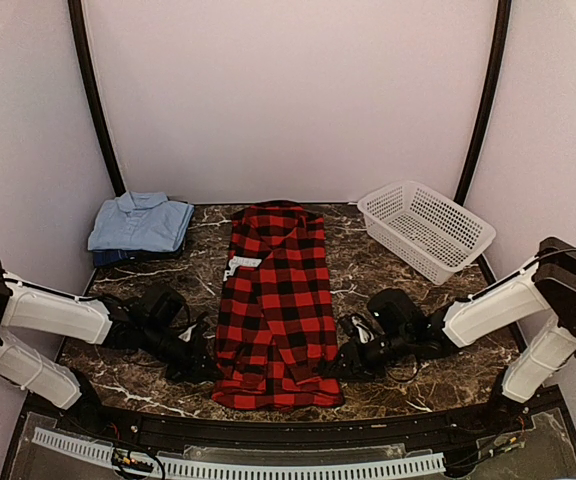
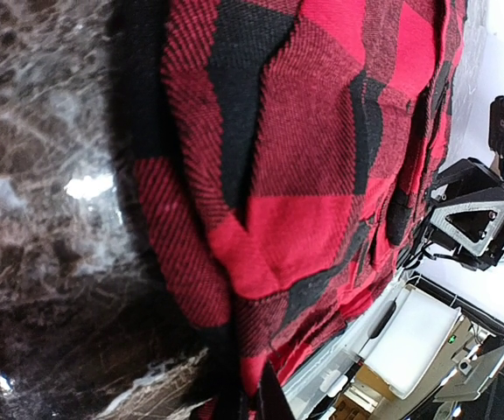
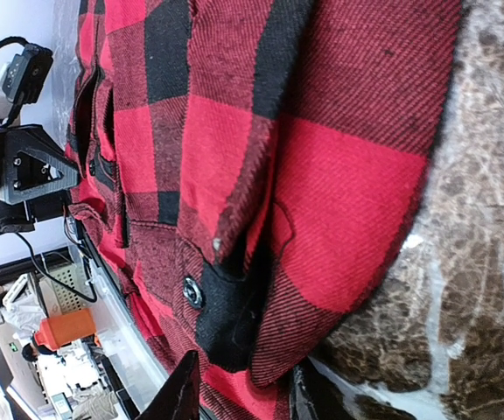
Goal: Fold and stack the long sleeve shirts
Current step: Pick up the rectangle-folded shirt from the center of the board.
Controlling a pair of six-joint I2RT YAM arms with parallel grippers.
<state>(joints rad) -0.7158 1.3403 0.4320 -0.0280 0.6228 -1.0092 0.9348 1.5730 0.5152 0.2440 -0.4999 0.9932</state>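
Note:
The red-and-black flannel shirt (image 1: 273,300) lies folded into a long strip down the middle of the table. My left gripper (image 1: 204,364) is at its near left edge. In the left wrist view the fingers (image 2: 269,398) stand close together with the flannel's (image 2: 304,175) edge pinched between them. My right gripper (image 1: 342,360) is at the near right edge. In the right wrist view its fingers (image 3: 182,389) stand wide apart around the flannel's (image 3: 339,175) corner. The light blue shirt (image 1: 140,220) lies folded at the back left on a darker blue one (image 1: 118,257).
A white mesh basket (image 1: 426,228) stands at the back right of the marble table (image 1: 388,280). A raised rail (image 1: 268,465) runs along the near edge. Curved black poles stand at both back corners.

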